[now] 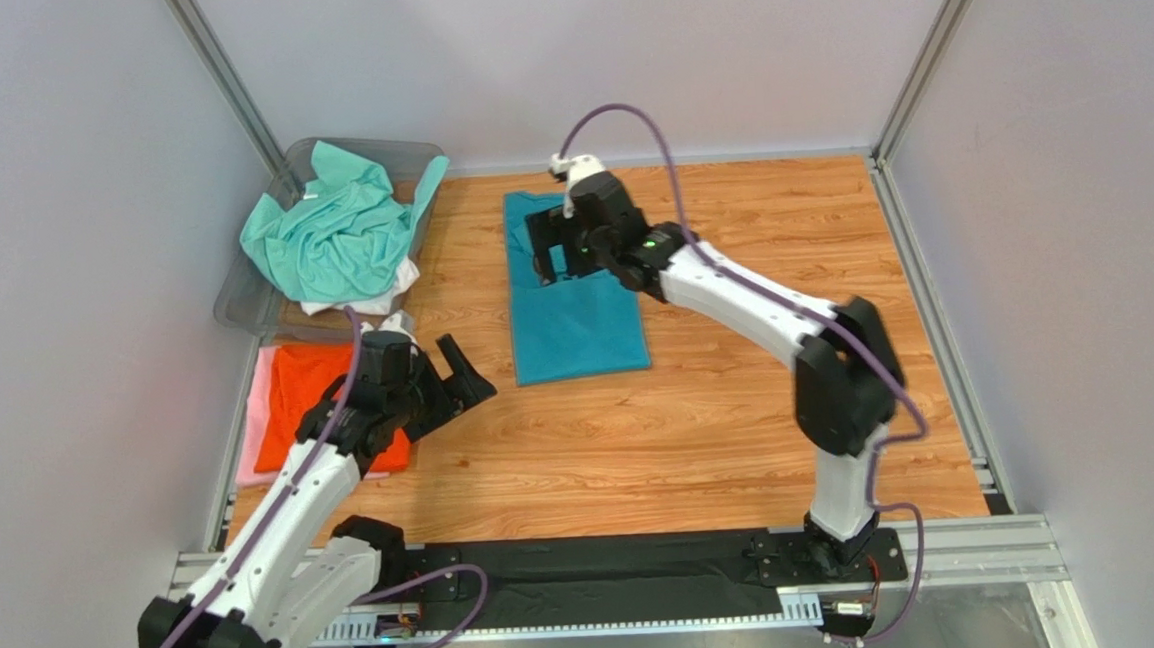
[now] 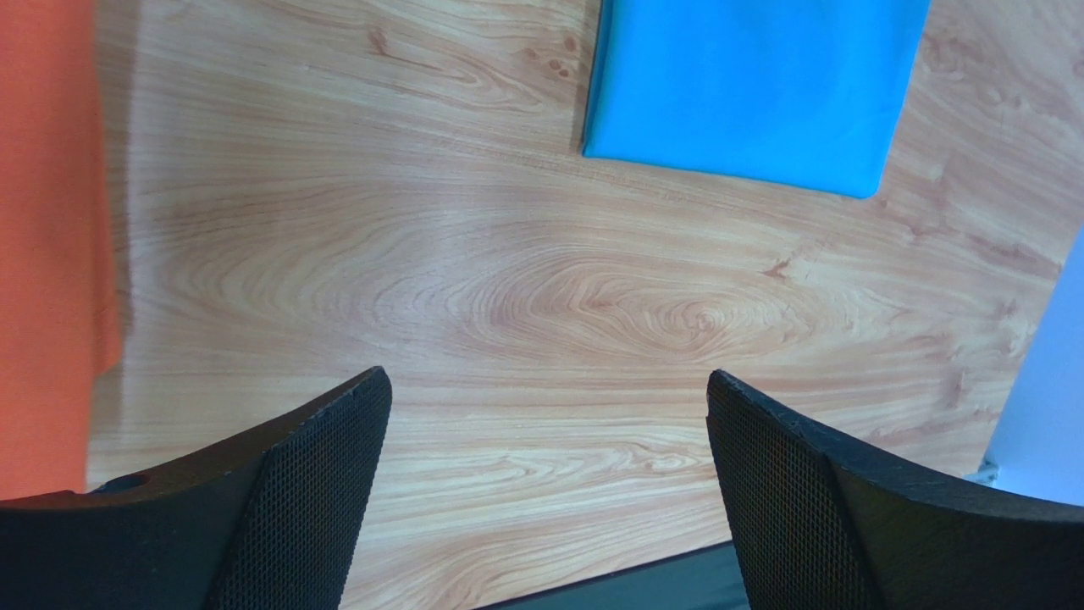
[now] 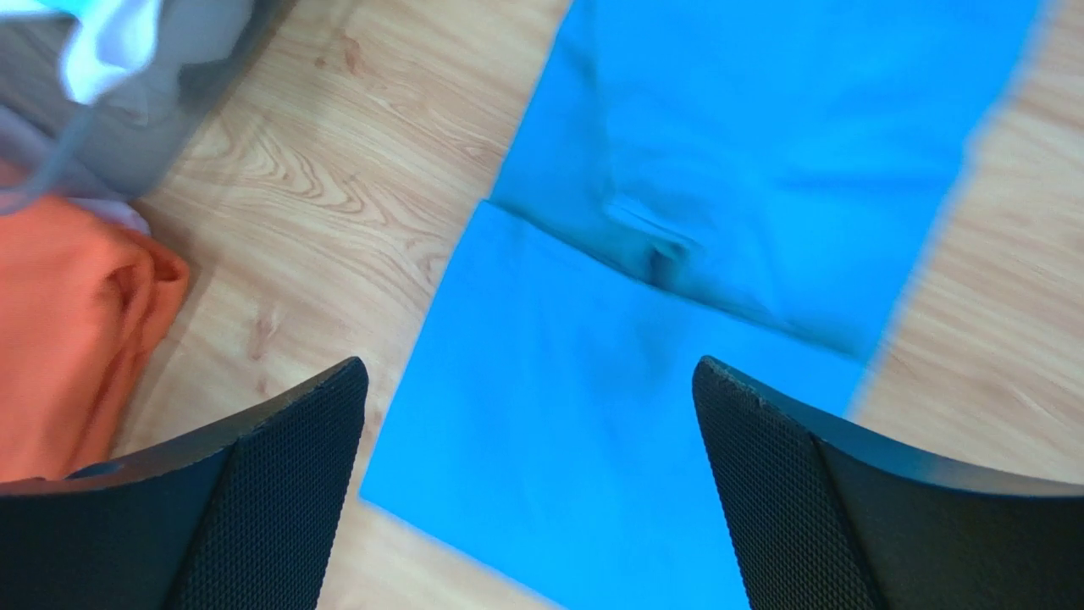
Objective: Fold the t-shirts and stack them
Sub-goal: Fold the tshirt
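Observation:
The teal-blue t-shirt [image 1: 576, 321] lies flat as a long folded strip on the wooden table, mid-back; it also shows in the left wrist view [image 2: 751, 89] and the right wrist view [image 3: 713, 242]. My right gripper [image 1: 546, 251] is open and empty above its far half. My left gripper [image 1: 459, 377] is open and empty over bare wood, between the teal shirt and the folded orange t-shirt [image 1: 335, 399]. The orange one lies on a pale pink t-shirt [image 1: 261, 411]. A mint-green t-shirt [image 1: 329, 234] and a white one [image 1: 378, 294] are crumpled in the bin.
The clear grey plastic bin [image 1: 258, 291] stands at the back left corner. Grey walls and metal rails [image 1: 928, 303] enclose the table. A black base plate [image 1: 613, 570] runs along the near edge.

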Robot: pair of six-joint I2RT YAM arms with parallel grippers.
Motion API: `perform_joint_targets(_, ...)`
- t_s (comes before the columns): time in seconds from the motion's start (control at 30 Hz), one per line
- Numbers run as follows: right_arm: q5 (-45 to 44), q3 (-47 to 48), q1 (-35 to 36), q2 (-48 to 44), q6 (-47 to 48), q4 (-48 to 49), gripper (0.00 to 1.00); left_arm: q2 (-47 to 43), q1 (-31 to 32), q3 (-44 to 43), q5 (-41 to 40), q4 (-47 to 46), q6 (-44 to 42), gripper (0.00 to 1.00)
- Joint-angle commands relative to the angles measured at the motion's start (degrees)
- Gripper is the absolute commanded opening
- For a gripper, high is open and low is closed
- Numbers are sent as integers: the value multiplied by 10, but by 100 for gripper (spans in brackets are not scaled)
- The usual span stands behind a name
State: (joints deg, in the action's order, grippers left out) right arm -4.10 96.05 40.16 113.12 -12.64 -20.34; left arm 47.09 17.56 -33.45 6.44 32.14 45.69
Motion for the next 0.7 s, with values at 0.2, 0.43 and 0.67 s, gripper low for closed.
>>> perform_joint_targets(0.2, -124, -332, -60, -362, -142, 37, 100, 171, -1, -33, 88, -136, -25, 91)
perform_joint_targets(0.43, -101, -473, -92, -468, -171, 26, 100, 298, 0, -81, 111, -176, -60, 84)
perform_joint_targets(0.67, -91, -481, -96, -472, -165, -5, 100, 417, 0, -127, 149, -206, -65, 63)
